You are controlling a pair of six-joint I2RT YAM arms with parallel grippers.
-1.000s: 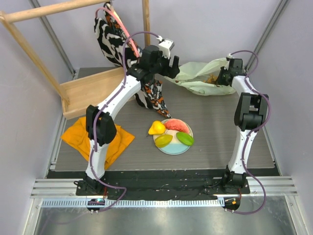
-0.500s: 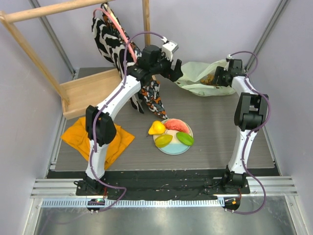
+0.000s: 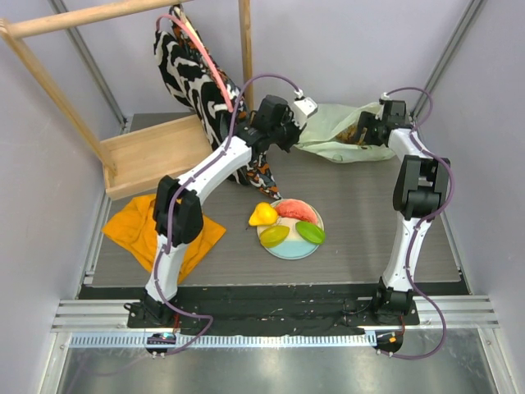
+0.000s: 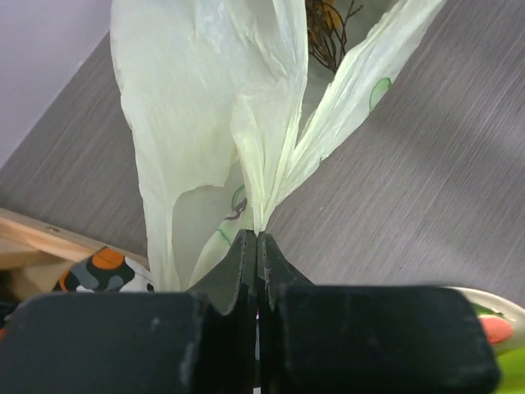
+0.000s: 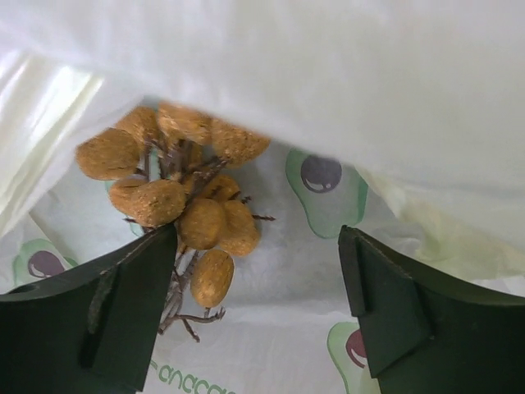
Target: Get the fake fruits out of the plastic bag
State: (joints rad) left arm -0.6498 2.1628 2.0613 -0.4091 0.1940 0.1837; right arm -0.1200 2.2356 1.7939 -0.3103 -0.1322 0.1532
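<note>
now, the grape bunch (image 5: 184, 205) lies inside the plastic bag (image 5: 410, 82), just ahead of one fingertip of the right gripper (image 5: 256, 246).
best play, i'd say: shift sideways and deeper until the bunch sits between the fingers, then close on fruit, not film. those jaws stand wide, holding nothing; the left gripper (image 4: 257, 246) is pinched tight on the bag's gathered edge. pear (image 3: 262, 214) and watermelon slice (image 3: 297, 210) rest at the plate (image 3: 287, 249), nearer the table's front edge than both grippers.
</note>
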